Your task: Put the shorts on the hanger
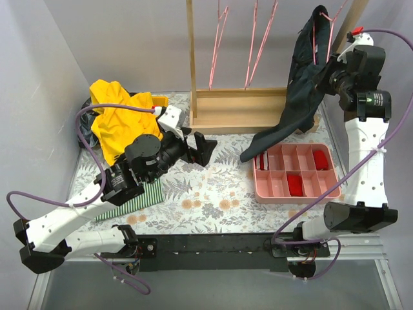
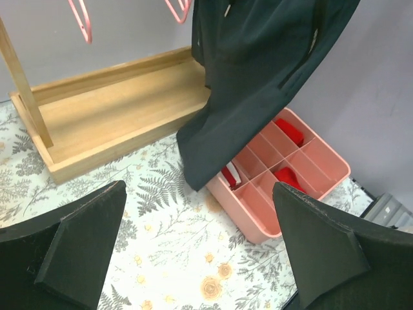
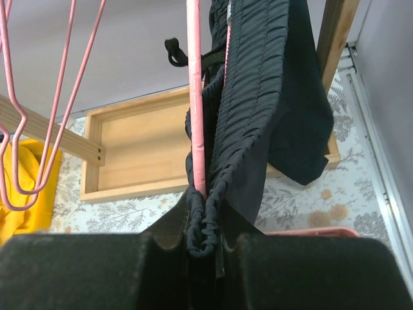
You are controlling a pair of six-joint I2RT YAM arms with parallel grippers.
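Note:
The dark navy shorts [image 1: 300, 97] hang from a pink-red wire hanger [image 1: 316, 39] at the right end of the rack, their lower end trailing onto the table by the pink tray. My right gripper [image 1: 330, 72] is shut on the shorts' ribbed waistband [image 3: 213, 223], with the hanger's pink wire [image 3: 195, 116] pinched beside the fabric. My left gripper [image 1: 201, 150] is open and empty, high over the table's middle, pointing at the shorts [image 2: 258, 84].
A wooden rack frame [image 1: 239, 110] with several more pink hangers [image 1: 255, 45] stands at the back. A pink compartment tray [image 1: 297, 173] with red items lies right. A yellow garment [image 1: 119, 119] and a green-striped cloth [image 1: 139, 197] lie left.

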